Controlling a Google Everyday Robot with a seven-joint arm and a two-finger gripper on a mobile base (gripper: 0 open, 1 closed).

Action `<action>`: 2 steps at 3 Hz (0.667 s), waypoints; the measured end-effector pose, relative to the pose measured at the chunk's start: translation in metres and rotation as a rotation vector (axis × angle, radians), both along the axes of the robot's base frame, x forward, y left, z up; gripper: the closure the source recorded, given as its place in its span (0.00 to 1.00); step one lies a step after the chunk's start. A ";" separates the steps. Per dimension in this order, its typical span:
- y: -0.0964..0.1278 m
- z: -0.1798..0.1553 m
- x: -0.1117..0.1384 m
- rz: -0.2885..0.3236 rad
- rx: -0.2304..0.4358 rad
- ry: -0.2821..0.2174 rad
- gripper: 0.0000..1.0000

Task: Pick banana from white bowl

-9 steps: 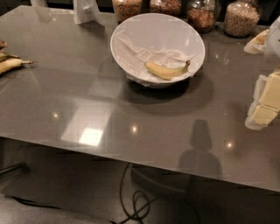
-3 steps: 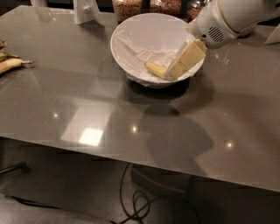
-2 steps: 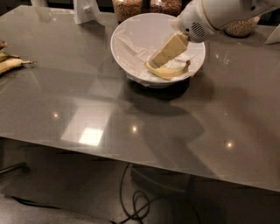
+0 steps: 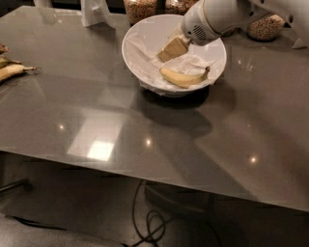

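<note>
Camera view: the small curved yellow banana (image 4: 183, 77) with a dark stem tip lies on its side in the white bowl (image 4: 145, 34), in the half of the bowl nearer the camera, with its stem end pointing right and slightly up. It rests on the crumpled white paper lining (image 4: 195, 62) that covers the bowl's floor. Nothing is gripping the banana.

The gripper (image 4: 165, 54), a tan wedge at the end of a rounded white arm housing (image 4: 207, 21), reaches down into the bowl from the upper right. Its tip sits inside the rim, just behind and to the left of the banana, near it but apart from it. From this angle the tan part reads as one block, so I cannot tell whether the gripper is spread or closed.

The bowl is wide, glossy and round, and it stands on a dark grey reflective table (image 4: 96, 111), towards the far side and a little right of centre. A dark shadow pools on the tabletop below and in front of it.

Behind the bowl, along the far edge, stand glass jars of grains, one (image 4: 140, 8) to the left of the arm and another (image 4: 264, 26) to the right. A white object (image 4: 96, 12) stands at the far left. At the table's left edge, well apart from the bowl, lie other bananas (image 4: 12, 70). Dark cables (image 4: 149, 222) loop on the floor beneath the table.
</note>
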State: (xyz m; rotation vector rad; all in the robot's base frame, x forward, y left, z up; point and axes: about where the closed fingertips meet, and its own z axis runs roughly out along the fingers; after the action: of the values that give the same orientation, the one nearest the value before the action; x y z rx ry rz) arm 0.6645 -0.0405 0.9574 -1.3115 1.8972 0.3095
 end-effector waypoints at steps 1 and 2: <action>-0.002 -0.021 0.004 -0.025 -0.050 0.038 0.45; -0.009 -0.042 0.004 -0.051 -0.110 0.079 0.43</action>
State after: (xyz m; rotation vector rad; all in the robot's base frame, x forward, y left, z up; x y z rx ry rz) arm 0.6688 -0.0499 0.9154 -1.3375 2.0361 0.2371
